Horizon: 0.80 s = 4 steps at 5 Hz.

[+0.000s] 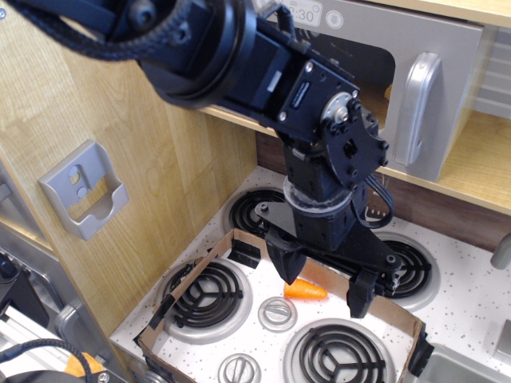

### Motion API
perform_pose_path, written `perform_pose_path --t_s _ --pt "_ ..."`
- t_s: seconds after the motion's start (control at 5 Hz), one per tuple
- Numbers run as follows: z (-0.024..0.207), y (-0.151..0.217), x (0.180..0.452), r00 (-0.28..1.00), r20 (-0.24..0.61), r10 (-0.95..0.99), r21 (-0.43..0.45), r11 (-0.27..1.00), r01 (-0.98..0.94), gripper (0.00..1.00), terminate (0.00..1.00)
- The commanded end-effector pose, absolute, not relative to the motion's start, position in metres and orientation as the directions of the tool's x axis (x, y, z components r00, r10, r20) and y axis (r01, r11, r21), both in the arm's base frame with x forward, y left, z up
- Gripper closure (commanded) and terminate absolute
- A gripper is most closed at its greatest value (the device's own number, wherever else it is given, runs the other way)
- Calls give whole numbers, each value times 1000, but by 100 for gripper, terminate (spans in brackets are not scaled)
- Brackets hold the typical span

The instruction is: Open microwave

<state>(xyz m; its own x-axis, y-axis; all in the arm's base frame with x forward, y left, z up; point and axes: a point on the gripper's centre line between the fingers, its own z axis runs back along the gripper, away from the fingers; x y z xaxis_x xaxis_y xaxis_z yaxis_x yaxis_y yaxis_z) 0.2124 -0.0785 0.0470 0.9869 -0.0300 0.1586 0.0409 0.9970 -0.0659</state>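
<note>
The grey toy microwave [447,48] sits on a wooden shelf at the top right. Its silver vertical loop handle [418,108] faces me, and printed clock digits [307,13] show at its top left. The door looks shut against the body. The arm hides the microwave's left part, including most of the window. My black gripper [322,275] hangs over the stove, below and to the left of the handle and well apart from it. Its fingers [283,259] are spread open and hold nothing.
An orange toy carrot [306,290] lies on the stovetop between the fingers. Black coil burners [206,291] and silver knobs [279,312] cover the white stove, framed by a cardboard border [192,271]. A small grey bracket [84,190] is fixed on the wooden wall at left.
</note>
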Motion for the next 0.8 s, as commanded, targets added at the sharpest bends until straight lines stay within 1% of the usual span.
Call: perform_pose_path --t_s 0.0,0.2,0.6 --pt "47 -78 212 987 159 -30 -66 997 41 0 0" --pt "61 -80 231 985 160 -61 -35 997 67 0 0" --pt "94 -74 275 980 187 -70 14 998 68 0 0"
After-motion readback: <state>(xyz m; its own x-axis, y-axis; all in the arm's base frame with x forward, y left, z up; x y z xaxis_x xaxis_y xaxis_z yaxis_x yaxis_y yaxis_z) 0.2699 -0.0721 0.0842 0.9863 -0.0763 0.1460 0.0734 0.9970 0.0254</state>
